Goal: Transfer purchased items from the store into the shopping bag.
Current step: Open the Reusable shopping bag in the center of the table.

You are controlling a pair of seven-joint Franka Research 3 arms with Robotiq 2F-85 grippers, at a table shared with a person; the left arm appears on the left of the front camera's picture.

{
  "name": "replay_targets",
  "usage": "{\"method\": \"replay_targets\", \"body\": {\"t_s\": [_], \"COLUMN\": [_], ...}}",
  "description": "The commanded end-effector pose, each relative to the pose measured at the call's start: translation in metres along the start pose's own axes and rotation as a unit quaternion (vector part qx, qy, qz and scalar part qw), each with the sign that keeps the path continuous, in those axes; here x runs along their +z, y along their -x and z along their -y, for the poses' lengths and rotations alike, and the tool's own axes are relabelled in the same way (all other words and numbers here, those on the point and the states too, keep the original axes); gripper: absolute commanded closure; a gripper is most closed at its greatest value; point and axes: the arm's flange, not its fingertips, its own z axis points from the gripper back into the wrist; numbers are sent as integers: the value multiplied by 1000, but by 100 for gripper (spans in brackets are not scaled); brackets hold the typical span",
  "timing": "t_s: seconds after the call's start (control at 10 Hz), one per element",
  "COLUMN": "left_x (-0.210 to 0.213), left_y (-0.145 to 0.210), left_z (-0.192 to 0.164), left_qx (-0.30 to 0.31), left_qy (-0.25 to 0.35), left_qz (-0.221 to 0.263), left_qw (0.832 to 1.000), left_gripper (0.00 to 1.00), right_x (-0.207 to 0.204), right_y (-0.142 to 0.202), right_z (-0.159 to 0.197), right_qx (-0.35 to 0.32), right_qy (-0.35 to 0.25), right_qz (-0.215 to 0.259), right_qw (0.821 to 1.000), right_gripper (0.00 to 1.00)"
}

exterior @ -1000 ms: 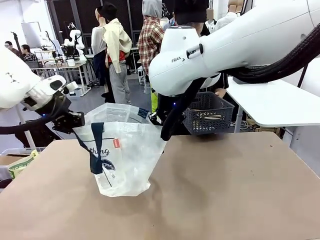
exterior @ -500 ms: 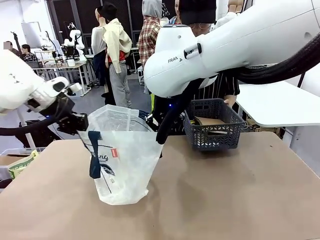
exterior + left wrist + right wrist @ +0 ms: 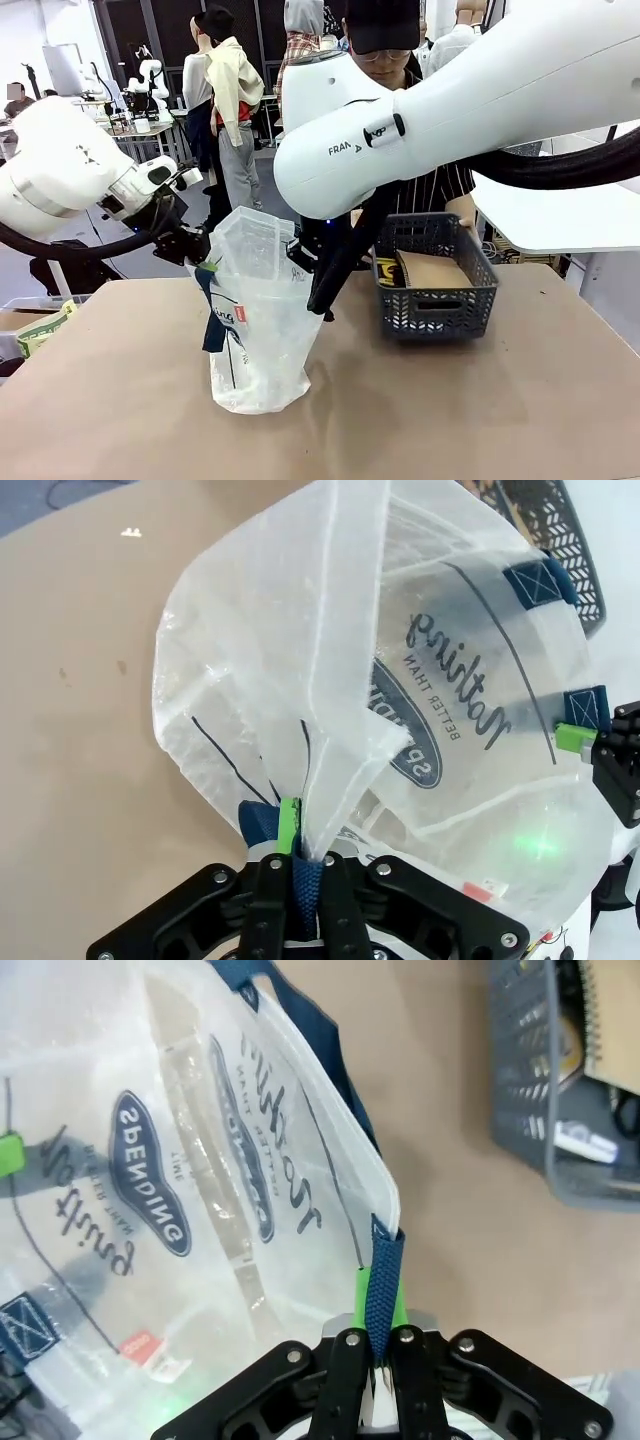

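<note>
Left of the counter's (image 3: 480,400) middle, about halfway between its near and far edges, you have the shopping bag (image 3: 258,335) standing upright with its mouth pulled open between the two arms. Your left pincer (image 3: 300,852) is clamped tight on the bag's rim where a navy handle strap (image 3: 306,880) meets the crinkly plastic; a green pad (image 3: 289,825) presses flat against the fold. Your right pincer (image 3: 380,1325) is likewise closed on the opposite rim, pinching the other navy strap (image 3: 384,1275) between its pads. From the left wrist you can see that second pincer across the bag's mouth, with the plastic stretched between the two.

The bag's base rests on the counter, and one navy handle loop (image 3: 212,325) hangs down its left face. The round navy logo (image 3: 152,1175) with white letters shows through the translucent wall, and a small red mark (image 3: 232,304) sits on the side facing you.

Right of the bag, near the far edge, is the dark grey mesh basket (image 3: 440,305), apart from the bag. A person stands at the far side with a hand (image 3: 463,212) on the basket's far rim. Lying in the basket you can see a brown spiral-bound pad (image 3: 612,1015) and a yellow item (image 3: 388,271) against the wall nearest the bag. Whether the basket rests fully on the counter, you cannot tell.
</note>
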Motion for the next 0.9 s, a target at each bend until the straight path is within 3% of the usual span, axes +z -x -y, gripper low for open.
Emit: {"method": "replay_targets", "body": {"t_s": [0.0,0.3,0.8], "left_x": [-6,-21,-14], "left_y": [-4,-8,-2], "left_z": [-5,-3,1], "left_qx": [-10,-18,-4], "left_qy": [18,23,10], "left_qz": [-14,-38,-25], "left_qw": [1000,999,1000], "left_gripper": [100,100,100], "right_x": [-10,-14,-10], "right_y": [10,11,10], "right_z": [-7,-10,-7], "right_qx": [-10,-14,2], "right_qy": [10,19,10], "right_qz": [-22,-34,-23], "right_qw": [1000,999,1000], "right_gripper": [100,100,100]}}
